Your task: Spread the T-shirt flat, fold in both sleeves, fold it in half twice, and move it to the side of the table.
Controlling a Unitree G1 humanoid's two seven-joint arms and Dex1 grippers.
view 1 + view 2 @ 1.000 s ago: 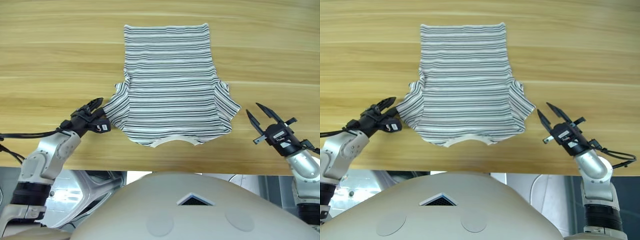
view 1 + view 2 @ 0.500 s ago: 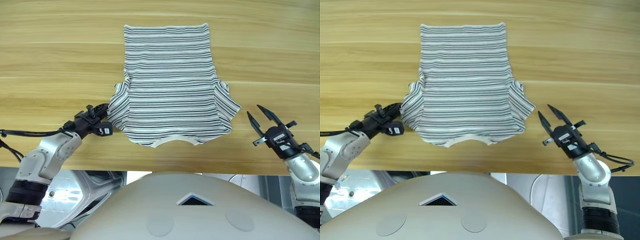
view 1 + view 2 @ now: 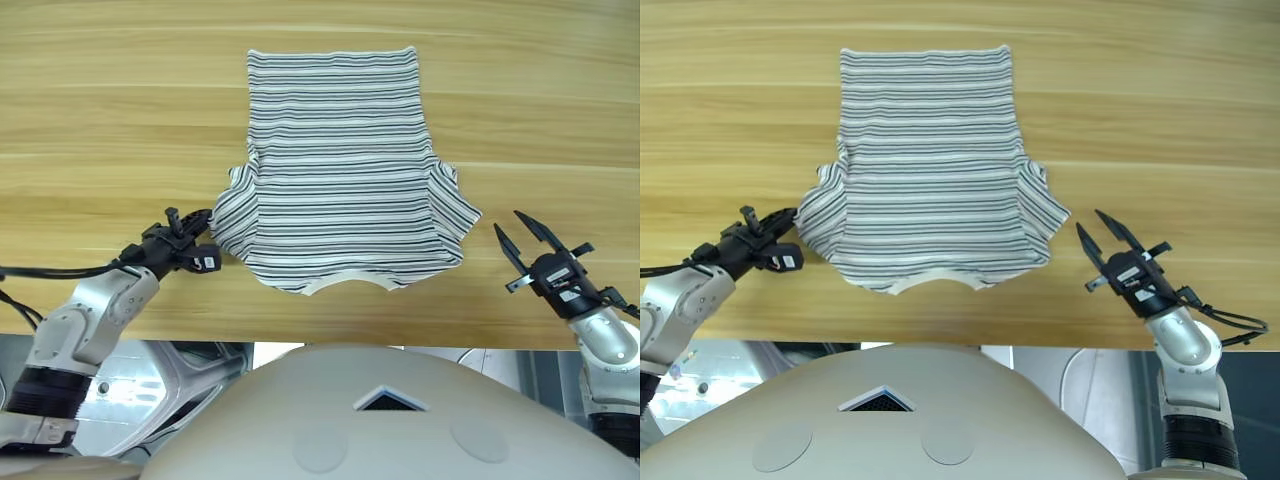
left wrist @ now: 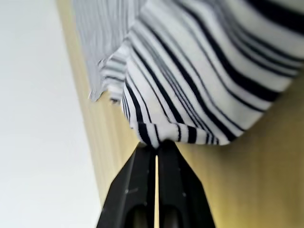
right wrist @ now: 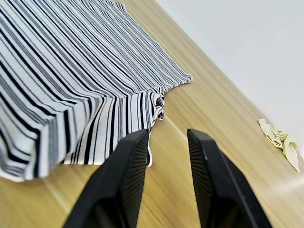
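Left hand (image 4: 156, 145) sits low by the desk (image 3: 100, 120) edge, pinched tight on the shirt (image 3: 340, 160) sleeve hem (no gap at all). Right hand (image 3: 508, 224) hovers spread wide, empty, near the other sleeve.

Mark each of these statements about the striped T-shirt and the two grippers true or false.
1. The left gripper is pinched shut on the edge of a sleeve. True.
2. The right gripper is clamped on the other sleeve. False: it is open and sits apart from the cloth, over the bare wooden table.
3. The T-shirt is already folded in half. False: it lies spread open, with a sleeve sticking out on each side.
4. The T-shirt's collar end points toward the robot. True.
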